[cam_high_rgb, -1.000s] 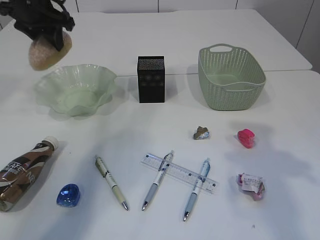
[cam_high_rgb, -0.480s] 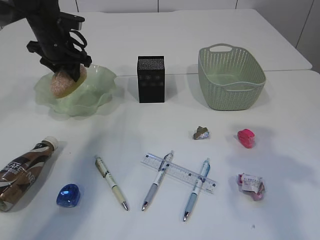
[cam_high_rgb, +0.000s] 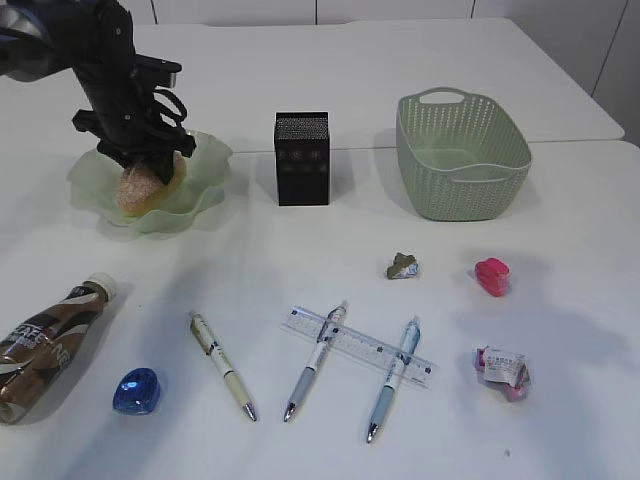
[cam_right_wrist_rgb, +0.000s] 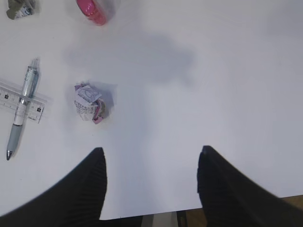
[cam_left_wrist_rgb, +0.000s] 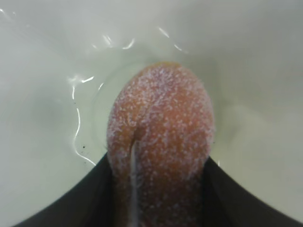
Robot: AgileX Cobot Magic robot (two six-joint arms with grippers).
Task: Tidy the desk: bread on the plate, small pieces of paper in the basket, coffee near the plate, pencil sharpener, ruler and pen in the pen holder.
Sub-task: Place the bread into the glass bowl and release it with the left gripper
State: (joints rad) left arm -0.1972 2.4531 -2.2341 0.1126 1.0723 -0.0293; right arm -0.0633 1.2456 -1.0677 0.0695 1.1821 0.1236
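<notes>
Sugar-dusted bread (cam_left_wrist_rgb: 161,142) sits clamped between the left fingers (cam_left_wrist_rgb: 106,189), closed on its lower part; long axis runs straight out from the wrist, far end down in the middle of the plate (cam_left_wrist_rgb: 246,61); exterior view shows the left gripper (cam_high_rgb: 145,165) low inside the pale green wavy plate (cam_high_rgb: 205,190), bread (cam_high_rgb: 140,190) looks to be touching the plate floor, can't confirm contact; judgement: next is release and lift straight up, bread already lies where it belongs, so only the opening matters; risk is the bun sticking to a finger or rolling on the curved glassy floor.

Right fingers (cam_right_wrist_rgb: 85,189) spread wide, holding nothing, hanging above bare surface (cam_right_wrist_rgb: 227,85); crumpled paper (cam_right_wrist_rgb: 87,101) lies just ahead and to the left of them in the right wrist view, so right arm is the nearer one for paper; pink scrap (cam_right_wrist_rgb: 92,9) and another scrap (cam_right_wrist_rgb: 19,9) further out; right arm itself not visible in exterior view.

Outward: black pen holder (cam_high_rgb: 302,158) beside the plate, green basket (cam_high_rgb: 462,150) at back right; three pens, middle one (cam_high_rgb: 315,362) and right one crossing the ruler (cam_high_rgb: 358,346); coffee bottle (cam_high_rgb: 45,345) lying on its side front left, well apart from the plate; blue object (cam_high_rgb: 136,390) near it.
</notes>
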